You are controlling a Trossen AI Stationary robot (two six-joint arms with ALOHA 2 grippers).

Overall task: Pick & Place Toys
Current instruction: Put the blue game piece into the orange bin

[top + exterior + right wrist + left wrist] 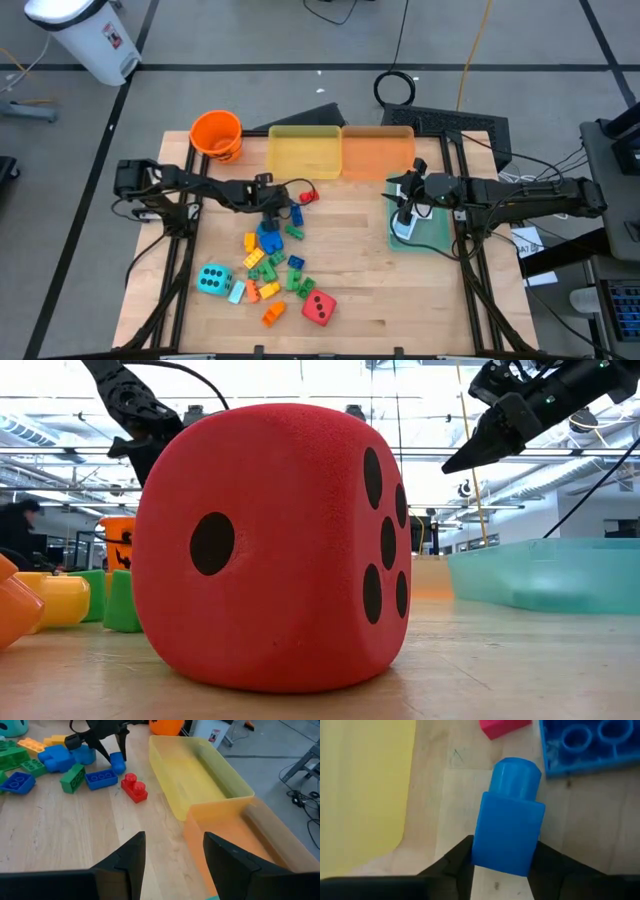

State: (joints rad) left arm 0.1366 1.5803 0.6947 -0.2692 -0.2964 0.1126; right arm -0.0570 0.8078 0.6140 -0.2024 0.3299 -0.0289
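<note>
My left gripper (273, 204) is over the far end of the brick pile (270, 262), shut on a small blue one-stud brick (509, 832). The gripper and brick also show in the right wrist view (117, 762). A red brick (134, 787) and a flat blue brick (100, 779) lie on the wood beside it. The cyan die (213, 279) and the red die (319, 307) rest on the table near the front. My right gripper (172, 855) is partly open and empty, above the table between the orange tray and the green tray (430, 235). My left gripper pinches the blue brick's two opposite side walls (481, 847) between its two fingers, at the end away from the stud. The fingers slant down from the table's left side. The stud (516, 777) points away from the gripper. Whether the brick touches the wood, I cannot tell.
A yellow tray (303, 150) and an orange tray (378, 150) stand side by side at the far edge, and an orange bucket (216, 135) stands left of them. A white thing (402, 228) lies in the green tray. There is bare wood at the front right.
</note>
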